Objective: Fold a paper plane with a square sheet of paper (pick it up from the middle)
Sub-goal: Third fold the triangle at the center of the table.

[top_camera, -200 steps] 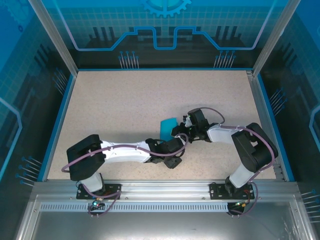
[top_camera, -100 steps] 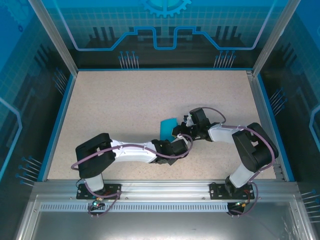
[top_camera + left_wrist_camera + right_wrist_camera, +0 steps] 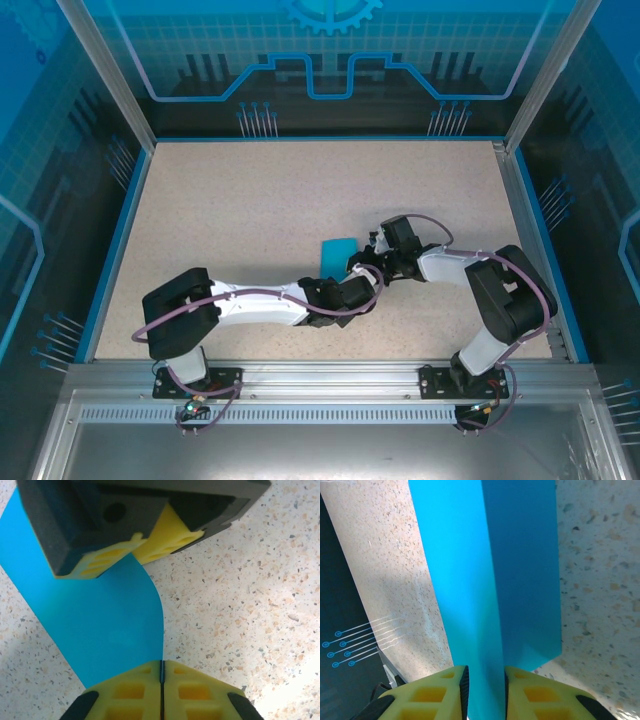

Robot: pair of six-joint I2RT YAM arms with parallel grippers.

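**Top external.** The sheet of paper (image 3: 336,254) shows as a small cyan patch on the speckled surface (image 3: 250,200), a little right of centre. Both arms reach inward and meet at its near-right side. The left pincer (image 3: 358,280) and right pincer (image 3: 362,264) sit just beside each other, the right one farther back. Jaw state cannot be read from this height.

**Left wrist.** The left pincer (image 3: 161,682) is at the bottom edge, with its yellow pads pressed flat together and only a hairline seam between them. The near corner of the sheet of paper (image 3: 105,625) runs into that seam, so the pincer is clenched on the paper. From there the sheet spreads up and to the left over the surface (image 3: 240,605), its right edge bowed in a curve. At the top, the right pincer (image 3: 132,555) has a black body and yellow fingers (image 3: 165,537). It straddles the sheet's far end, one finger on either side.

**Right wrist.** The pads of the right pincer (image 3: 485,685) stand slightly apart with the sheet of paper (image 3: 470,580) between them, but it is not yet grasping the sheet. The sheet runs from the pads to the top edge in two layers. A lighter band on the left and a darker panel on the right meet along a straight line. The darker panel ends in a square corner just above the right pad. The surface (image 3: 600,580) lies on both sides. At far left is a dark enclosure panel (image 3: 340,605) with thin printed lines.
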